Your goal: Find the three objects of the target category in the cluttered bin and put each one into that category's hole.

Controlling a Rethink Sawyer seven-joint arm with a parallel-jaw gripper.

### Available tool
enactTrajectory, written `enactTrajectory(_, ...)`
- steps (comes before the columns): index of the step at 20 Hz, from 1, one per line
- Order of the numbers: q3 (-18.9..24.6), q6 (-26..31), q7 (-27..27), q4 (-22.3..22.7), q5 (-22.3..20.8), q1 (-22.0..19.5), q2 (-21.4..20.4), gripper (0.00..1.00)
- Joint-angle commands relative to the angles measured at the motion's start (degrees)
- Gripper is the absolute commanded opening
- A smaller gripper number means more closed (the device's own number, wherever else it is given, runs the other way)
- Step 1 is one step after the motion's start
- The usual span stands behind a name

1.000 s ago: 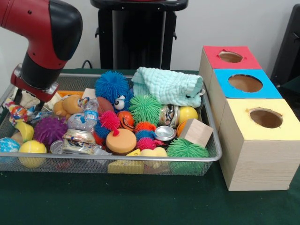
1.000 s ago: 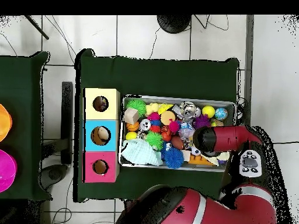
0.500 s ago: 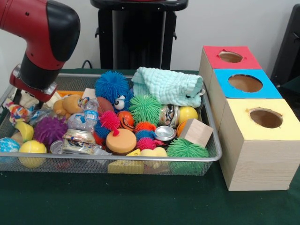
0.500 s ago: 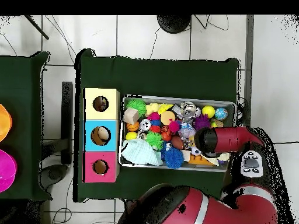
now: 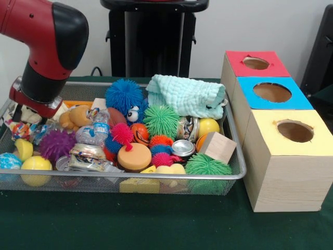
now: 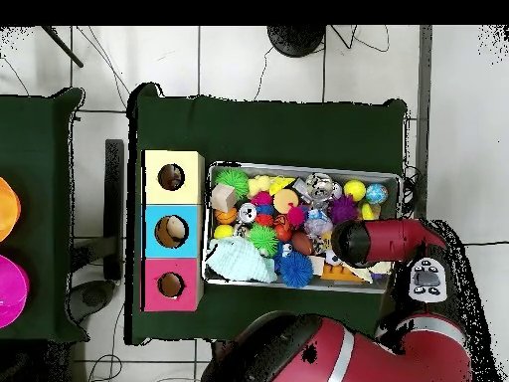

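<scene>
no readable text, labels or numbers on anything

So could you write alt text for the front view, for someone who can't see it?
A red and black robot arm reaches down over the left end of a wire mesh bin heaped with colourful toys. To the right stand three wooden boxes, the nearest with a round hole in its yellow top.
</scene>
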Motion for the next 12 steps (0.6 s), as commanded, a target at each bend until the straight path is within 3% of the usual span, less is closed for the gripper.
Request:
enactTrajectory(1,1.9,-10.8,11.4,3.3,1.3,-0.1,2.8,1.0)
enactTrajectory(5,-0.7,-15.8,14.6,4.5,2.2,1.6,2.5,1.0)
enactTrajectory(8,-1.8,-16.0,14.3,5.1,3.3,2.3,2.5,1.0)
enactTrajectory(10,-2.1,-13.2,12.4,5.0,4.0,2.6,2.8,1.0)
enactTrajectory(11,-1.4,-10.8,9.6,5.3,5.1,1.9,2.6,0.0)
enactTrajectory(12,-0.9,-7.6,7.5,5.0,5.2,1.7,2.6,0.0)
